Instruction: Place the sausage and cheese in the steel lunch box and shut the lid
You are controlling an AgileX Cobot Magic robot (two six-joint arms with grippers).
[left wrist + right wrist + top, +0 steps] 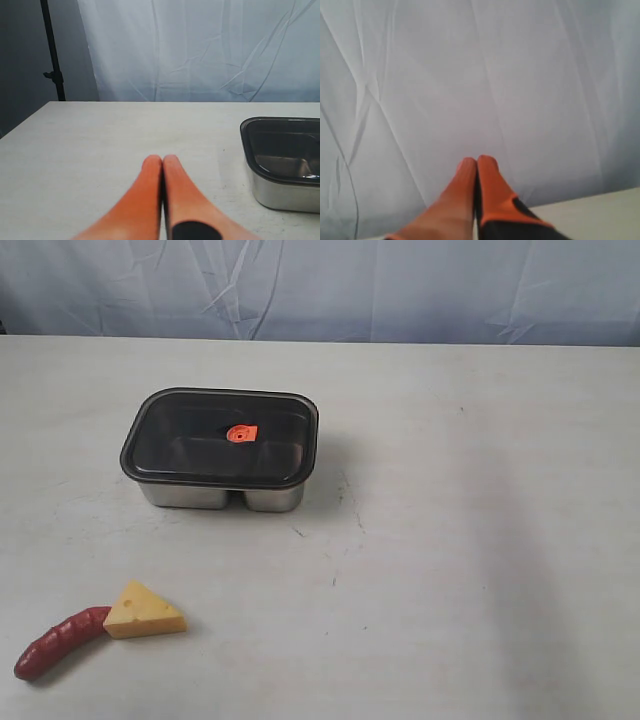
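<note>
**Pale table, lidded box: the lid has to come off first**

On the pale, scuffed table (480, 540) the lid (215, 435) sits flat on the steel lunch box (220, 496), its orange valve (241, 434) near the middle. Through the dark plastic both compartments look empty. So the first step, as I judge it, is to lift the lid off.

To do that well, take the lid by an edge that overhangs the steel wall, not by the valve, which looks too small to hold. The seal may hold tight and drag the light box up with it, so the other arm should steady the box. Set the lid down on the bare table to the right, well apart from the food.

The cheese (143, 611) lies near the front left corner, well apart from the box. The sausage (58, 643) touches its side with one end. They will need separating before either is picked up.

The left gripper (162, 160) has its jaws pressed together on nothing, well above the table with the box off to one side. The right gripper (477, 161) is likewise closed and empty, facing the wrinkled pale cloth (400, 290) behind. Both must open before reaching in.
</note>
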